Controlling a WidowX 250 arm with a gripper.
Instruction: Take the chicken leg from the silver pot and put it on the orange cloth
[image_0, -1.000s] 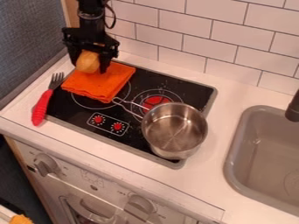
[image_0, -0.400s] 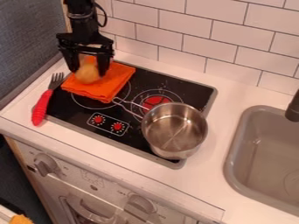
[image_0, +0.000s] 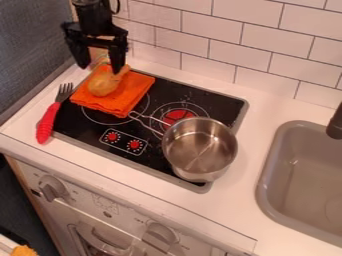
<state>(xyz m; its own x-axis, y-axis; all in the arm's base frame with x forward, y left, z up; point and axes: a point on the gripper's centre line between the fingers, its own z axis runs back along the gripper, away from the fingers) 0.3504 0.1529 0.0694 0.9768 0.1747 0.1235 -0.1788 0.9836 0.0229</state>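
Observation:
The black gripper (image_0: 101, 69) is at the upper left, just above and behind the orange cloth, with its fingers spread apart and nothing held between them. On the folded orange cloth (image_0: 134, 92) lies the tan chicken leg (image_0: 103, 84), its narrow end pointing up and right close to one fingertip. The silver pot (image_0: 200, 149) stands at the right front of the stove top, and its inside holds nothing. Its handle points up-left to the cloth's corner.
A fork with a red handle (image_0: 47, 123) lies left of the black stove top (image_0: 149, 156). To the right is a grey sink (image_0: 294, 175) with a dark faucet (image_0: 335, 126). White tiles (image_0: 207, 50) rise behind the counter.
The fingers have opened and let go of the chicken leg, which now rests lower on the cloth. My gripper has shifted slightly left and up, away from it.

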